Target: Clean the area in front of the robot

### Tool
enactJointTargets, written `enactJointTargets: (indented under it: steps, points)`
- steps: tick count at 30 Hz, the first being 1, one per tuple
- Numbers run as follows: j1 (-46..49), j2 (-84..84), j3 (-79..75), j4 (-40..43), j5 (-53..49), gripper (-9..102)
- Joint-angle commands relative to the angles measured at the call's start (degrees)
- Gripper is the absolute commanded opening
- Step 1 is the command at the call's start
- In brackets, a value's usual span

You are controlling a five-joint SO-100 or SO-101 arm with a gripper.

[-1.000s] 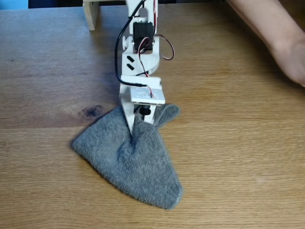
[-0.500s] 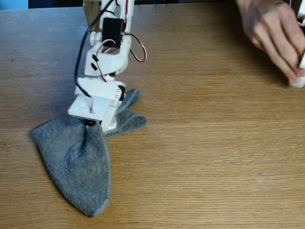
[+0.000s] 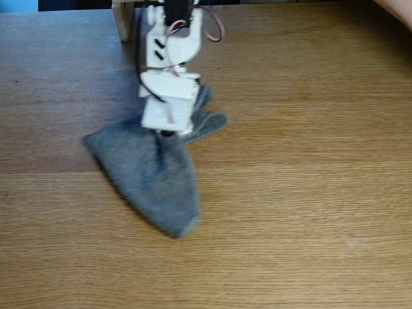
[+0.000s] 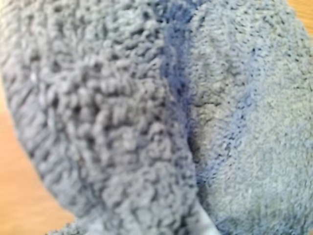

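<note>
The robot reaches down from the far edge of the wooden desk in the fixed view, its white wrist plate low over a grey terry cloth. The fingers sit at the upper end of the cloth, hidden under the wrist plate, so I cannot tell whether they are open or closed on it. The cloth lies flat on the desk right in front of the robot, spread in a rough triangle whose narrow tip points toward the near edge of the desk; a bunched fold sticks out just to the right of the wrist plate. A pale wooden post stands at the far edge just left of the robot. A bit of a person's arm shows at the far right corner, well apart from the robot. In the wrist view the cloth is pressed close and blurred, with slivers of desk at the edges
</note>
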Motion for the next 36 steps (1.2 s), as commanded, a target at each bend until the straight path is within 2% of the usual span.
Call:
enactJointTargets:
  steps: [1, 5, 10, 15, 19, 23, 31, 33, 36]
  points:
    - [-7.4, 2.6, 2.0, -8.7, -2.0, 0]
    - [-7.9, -5.7, -3.3, -18.7, -7.6, 0]
    - [-2.9, -21.8, -20.9, -23.2, -13.0, 0]
    - [4.6, -32.8, -43.6, -12.0, -14.1, 0]
    - [11.1, -35.3, -53.1, -1.8, -14.3, 0]
    - [17.3, -30.7, -50.4, 4.2, -14.3, 0]
    - [22.7, -8.5, -31.0, 24.8, -8.9, 0]
    - [22.1, -1.1, -24.3, 26.6, -7.0, 0]
    - [20.2, 8.3, -15.3, 23.6, -6.3, 0]
